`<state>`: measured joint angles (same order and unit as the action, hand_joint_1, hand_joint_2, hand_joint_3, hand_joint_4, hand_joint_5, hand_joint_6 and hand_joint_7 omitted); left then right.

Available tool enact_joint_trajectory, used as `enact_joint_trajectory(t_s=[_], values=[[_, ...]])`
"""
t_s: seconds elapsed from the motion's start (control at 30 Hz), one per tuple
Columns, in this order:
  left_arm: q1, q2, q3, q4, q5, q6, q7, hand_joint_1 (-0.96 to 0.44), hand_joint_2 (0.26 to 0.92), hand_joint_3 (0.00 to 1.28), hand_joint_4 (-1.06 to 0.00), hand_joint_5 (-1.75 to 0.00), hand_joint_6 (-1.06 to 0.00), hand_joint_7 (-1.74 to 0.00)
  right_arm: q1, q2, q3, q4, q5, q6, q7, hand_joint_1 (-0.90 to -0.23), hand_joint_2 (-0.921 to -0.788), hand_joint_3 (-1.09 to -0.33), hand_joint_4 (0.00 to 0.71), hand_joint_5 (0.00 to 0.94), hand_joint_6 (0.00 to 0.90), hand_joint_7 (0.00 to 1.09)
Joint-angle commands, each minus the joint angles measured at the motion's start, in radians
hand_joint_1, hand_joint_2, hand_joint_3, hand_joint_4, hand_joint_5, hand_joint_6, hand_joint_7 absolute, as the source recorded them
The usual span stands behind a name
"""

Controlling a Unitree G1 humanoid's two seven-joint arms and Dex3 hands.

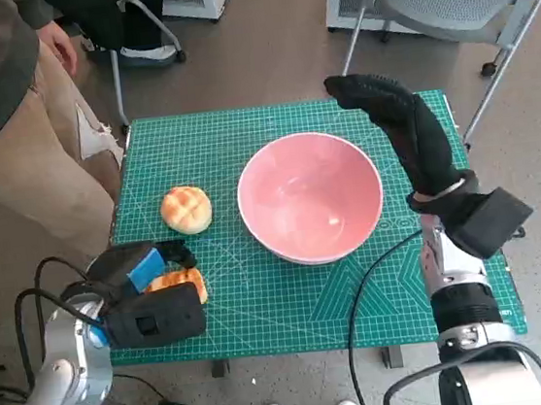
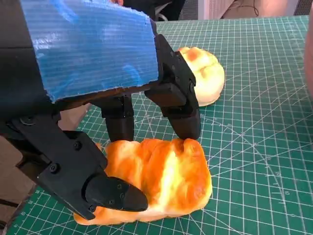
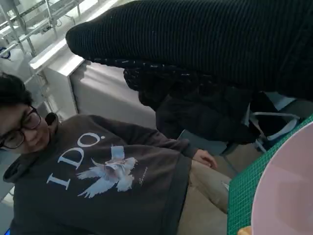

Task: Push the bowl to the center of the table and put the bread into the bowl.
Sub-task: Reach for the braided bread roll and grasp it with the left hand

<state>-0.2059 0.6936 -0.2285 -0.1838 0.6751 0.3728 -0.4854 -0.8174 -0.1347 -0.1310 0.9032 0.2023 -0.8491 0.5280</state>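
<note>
I saw the bowl (image 1: 310, 196) sitting mid-mat, the round bun (image 1: 186, 209) to its left. My left hand (image 1: 150, 296) gripped the other bread (image 2: 161, 178) near the mat's edge. My right hand (image 1: 400, 119) hovered open, beside the bowl.

Left hand (image 2: 122, 147): black angular plastic segments — small round screws on the thumb link; rounded matte fingertips (image 2: 188, 128).
Blue tape (image 2: 90, 46): ribbed, bright blue, ragged at one edge, covering the hand's back.
Left forearm (image 1: 69, 367): pale silver-grey cylinder; black cables (image 1: 37, 297) looping from it.
Right hand (image 1: 403, 124): black knitted glove, fine ribbing.
Right forearm (image 1: 463, 308): pale casing, black boxy wrist block (image 1: 493, 221) — one black cable (image 1: 368, 289) trailing.
</note>
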Motion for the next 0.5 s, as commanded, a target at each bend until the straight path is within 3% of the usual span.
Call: enact_joint_trajectory(t_s=[0.03, 0.17, 0.5], values=[[0.01, 0.013, 0.042, -0.089, -0.011, 0.023, -0.04, 0.01, 0.764, 0.3, -0.7, -1.36, -0.8, -0.81, 0.02, 0.001, -0.001, 0.002, 0.005, 0.014, 0.008, -0.732, -0.921, -0.829, 0.148, 0.0, 0.032, 0.39], [0.014, 0.019, 0.072, -0.166, -0.016, 0.044, -0.071, 0.01, 0.823, 0.18, -0.73, -1.29, -0.79, -0.83, 0.019, 0.0, -0.001, 0.003, 0.003, 0.013, 0.006, -0.732, -0.921, -0.83, 0.147, 0.0, 0.03, 0.4], [0.004, 0.019, 0.189, -0.376, -0.05, 0.062, -0.118, 0.0, 0.859, 0.09, -0.81, -1.13, -0.74, -0.95, 0.018, 0.004, 0.0, 0.008, -0.001, 0.007, 0.004, -0.732, -0.921, -0.829, 0.148, 0.0, 0.025, 0.41]])
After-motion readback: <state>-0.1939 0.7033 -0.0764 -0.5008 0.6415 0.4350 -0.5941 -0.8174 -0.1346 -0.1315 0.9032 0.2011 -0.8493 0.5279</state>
